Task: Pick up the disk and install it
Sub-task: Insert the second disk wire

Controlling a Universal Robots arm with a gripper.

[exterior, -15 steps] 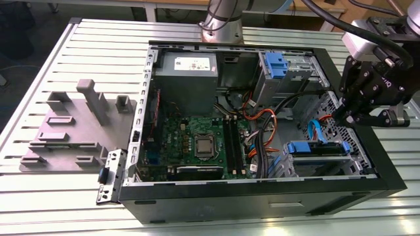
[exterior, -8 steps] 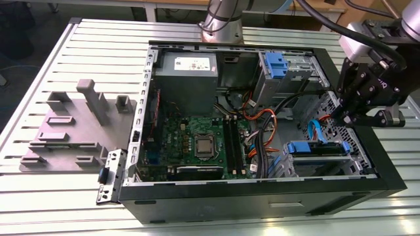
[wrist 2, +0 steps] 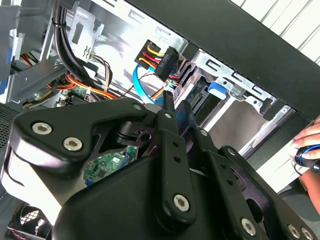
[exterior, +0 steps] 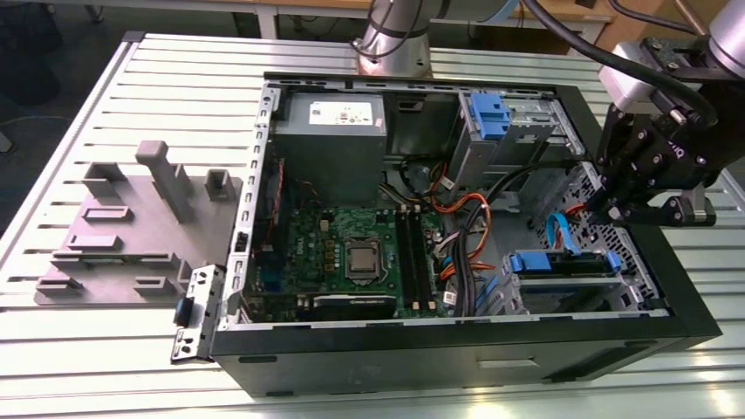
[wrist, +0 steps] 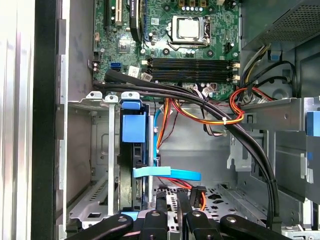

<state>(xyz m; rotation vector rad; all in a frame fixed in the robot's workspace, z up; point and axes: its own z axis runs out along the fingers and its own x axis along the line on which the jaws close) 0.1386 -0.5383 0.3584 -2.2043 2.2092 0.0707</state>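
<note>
Gripper: you're looking at the black metal gripper (exterior: pixel 613 208) hanging over the open case's edge on the exterior view's right; in both wrist views its slim bolted fingers (wrist: pixel 161 206) are sitting slightly apart w/ nothing between them.
Disk: the blue plastic-framed disk (wrist: pixel 134 150) is already sitting edge-on in the grey sheet-metal drive cage (wrist: pixel 102 150), just beside the gripper; its silver body is mostly hidden, so you're seeing mainly the bright blue tab.
Case: the black steel computer case (exterior: pixel 385 345) is lying open on the ribbed aluminium table (exterior: pixel 140 367).
Board: the green circuit motherboard (exterior: pixel 349 253) is showing thru, w/ a shiny square CPU socket.
Cables: the orange-and-black wire bundle (wrist: pixel 210 112) is crossing the cage's top; a flat blue ribbon cable (wrist: pixel 167 172) is hanging near the fingers.
Hidden: a person's hand (wrist 2: pixel 307 145) is cut off at the second wrist view's edge.
</note>
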